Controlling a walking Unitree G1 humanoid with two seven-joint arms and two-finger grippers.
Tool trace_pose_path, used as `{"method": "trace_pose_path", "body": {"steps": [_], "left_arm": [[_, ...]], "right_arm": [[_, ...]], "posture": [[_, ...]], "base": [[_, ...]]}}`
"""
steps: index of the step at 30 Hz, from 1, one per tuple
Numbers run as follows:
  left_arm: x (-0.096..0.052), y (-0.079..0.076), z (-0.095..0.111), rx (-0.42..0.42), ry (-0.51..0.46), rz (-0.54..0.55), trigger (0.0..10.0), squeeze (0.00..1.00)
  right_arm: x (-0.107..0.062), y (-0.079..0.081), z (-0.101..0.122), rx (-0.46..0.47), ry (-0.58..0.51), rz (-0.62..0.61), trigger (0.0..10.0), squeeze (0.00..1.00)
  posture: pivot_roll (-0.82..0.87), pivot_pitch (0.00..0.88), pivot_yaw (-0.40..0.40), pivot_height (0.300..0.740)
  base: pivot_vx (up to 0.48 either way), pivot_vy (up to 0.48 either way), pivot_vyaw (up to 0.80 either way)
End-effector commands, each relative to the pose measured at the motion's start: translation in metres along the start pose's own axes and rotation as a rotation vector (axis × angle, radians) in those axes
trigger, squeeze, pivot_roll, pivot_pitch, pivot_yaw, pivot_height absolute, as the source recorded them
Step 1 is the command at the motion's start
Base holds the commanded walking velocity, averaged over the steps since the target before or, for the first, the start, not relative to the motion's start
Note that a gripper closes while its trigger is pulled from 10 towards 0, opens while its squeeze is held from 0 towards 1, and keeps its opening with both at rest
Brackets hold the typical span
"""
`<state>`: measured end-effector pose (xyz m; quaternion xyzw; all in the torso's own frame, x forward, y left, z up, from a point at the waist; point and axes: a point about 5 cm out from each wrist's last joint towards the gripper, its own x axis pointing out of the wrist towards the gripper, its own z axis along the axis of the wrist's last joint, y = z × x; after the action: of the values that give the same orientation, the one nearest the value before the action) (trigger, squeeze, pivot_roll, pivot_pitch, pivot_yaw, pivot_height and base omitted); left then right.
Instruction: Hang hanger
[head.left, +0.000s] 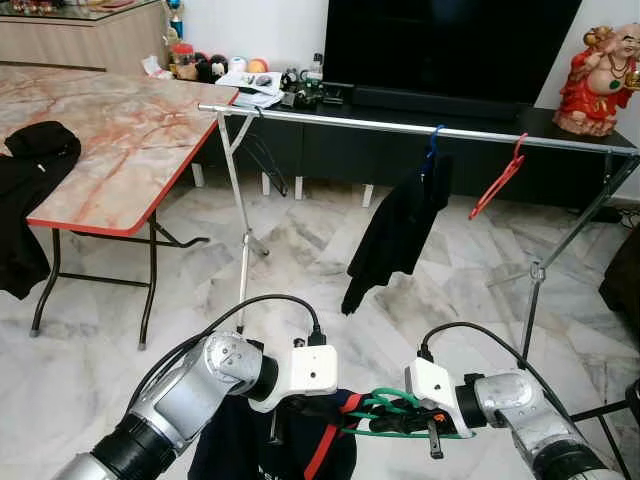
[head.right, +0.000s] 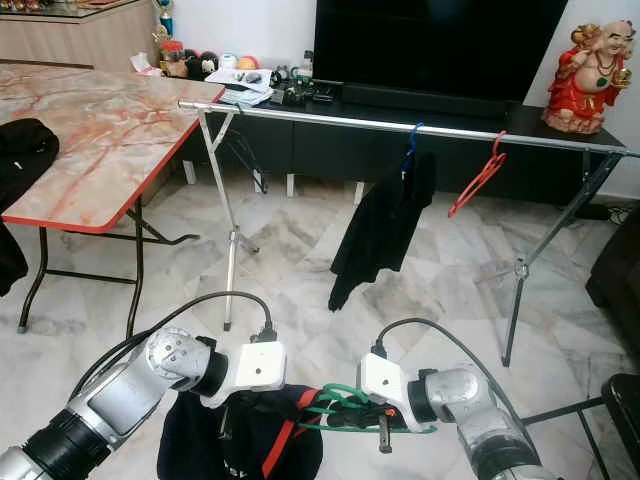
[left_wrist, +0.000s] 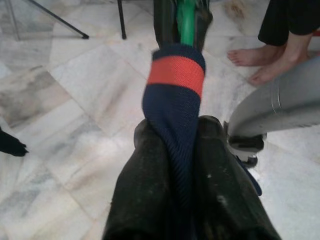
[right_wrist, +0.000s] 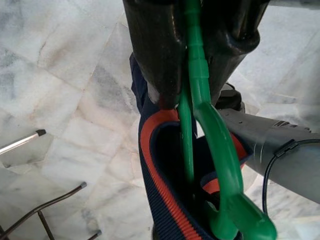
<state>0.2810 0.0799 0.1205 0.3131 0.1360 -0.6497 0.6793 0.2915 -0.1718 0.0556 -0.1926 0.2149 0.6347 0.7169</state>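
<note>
The right claw (head.left: 400, 412) is clamped shut on the green hanger (right_wrist: 200, 100), low in front of the robot over the marble floor (head.left: 300, 250), while the left claw (head.left: 300, 408) pinches the ribbed collar of the navy, red-trimmed garment (left_wrist: 175, 100) draped on it. The plastic hanger looks light and stiff but smooth, likely to twist in a loose grip; the knit is soft and will sag, so the hold seems best kept near the hook. Ahead, the metal rail (head.left: 400, 127) carries a black garment on a blue hanger (head.left: 400, 225) and a bare red hanger (head.left: 497, 183). Free rail lies left of the black garment and between the two hangers. The counter (head.left: 120, 140) edges in on the left; a person's bare feet (left_wrist: 260, 62) stand near.
</note>
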Motion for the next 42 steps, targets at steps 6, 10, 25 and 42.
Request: {"method": "trace_pose_path", "body": {"steps": [6, 10, 25, 42], "left_arm": [[-0.003, 0.005, 0.01, 0.041, -0.028, 0.008, 10.0, 1.0], [-0.003, 0.006, 0.011, 0.042, -0.029, 0.012, 10.0, 1.0], [-0.05, 0.03, 0.007, -0.065, -0.101, 0.328, 10.0, 1.0], [-0.012, -0.001, -0.03, -0.228, -0.013, 0.494, 10.0, 0.0]], "right_arm": [[0.002, -0.005, 0.001, -0.017, -0.023, -0.12, 0.0, 0.0], [0.002, -0.005, 0.001, -0.016, -0.02, -0.136, 0.0, 0.0], [0.002, -0.015, 0.004, 0.009, -0.103, -0.347, 0.0, 0.0], [-0.003, -0.034, 0.021, -0.03, -0.12, -0.488, 0.0, 0.0]], "posture": [[0.04, 0.011, -0.075, 0.74], [0.04, 0.009, -0.075, 0.74], [0.04, 0.018, -0.086, 0.74], [0.04, 0.027, -0.091, 0.74]], "base": [[0.0, 0.0, 0.0], [0.0, 0.0, 0.0], [0.0, 0.0, 0.0], [0.0, 0.0, 0.0]]}}
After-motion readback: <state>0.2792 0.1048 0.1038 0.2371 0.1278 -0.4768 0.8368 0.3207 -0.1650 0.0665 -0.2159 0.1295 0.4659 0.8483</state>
